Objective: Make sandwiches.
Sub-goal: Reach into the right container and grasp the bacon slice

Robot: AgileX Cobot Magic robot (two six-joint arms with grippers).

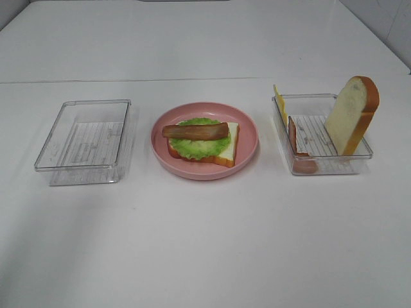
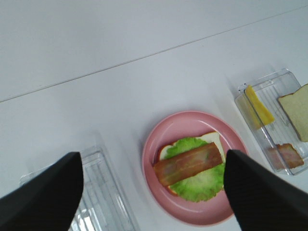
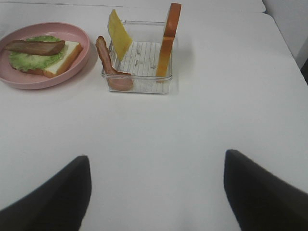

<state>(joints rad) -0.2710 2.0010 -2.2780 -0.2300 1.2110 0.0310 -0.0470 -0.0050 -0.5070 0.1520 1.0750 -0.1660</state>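
Nothing readable in any view: no text, label, brand, number or sign. Bread slice [image 1: 350, 112], cheese slice [image 3: 118, 41], bacon strip [image 1: 196, 131] and lettuce [image 1: 202, 147] are plain. Pink plate [image 1: 192, 172] is unmarked. So are the clear tray [image 1: 83, 174] at its 9 o'clock, the second tray [image 1: 327, 165] at 3 o'clock, and the desk [image 1: 205, 244].

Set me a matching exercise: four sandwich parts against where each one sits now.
Things: 1 lettuce; 2 cheese slice; 3 tray bread slice; 4 plate bacon strip.
Places: A leaning on the right-hand wall of the right tray; B topmost of the stack on the pink plate; C propped at that tray's left side; D directly under the plate bacon strip.
Pairs: 1-D, 2-C, 3-A, 4-B.
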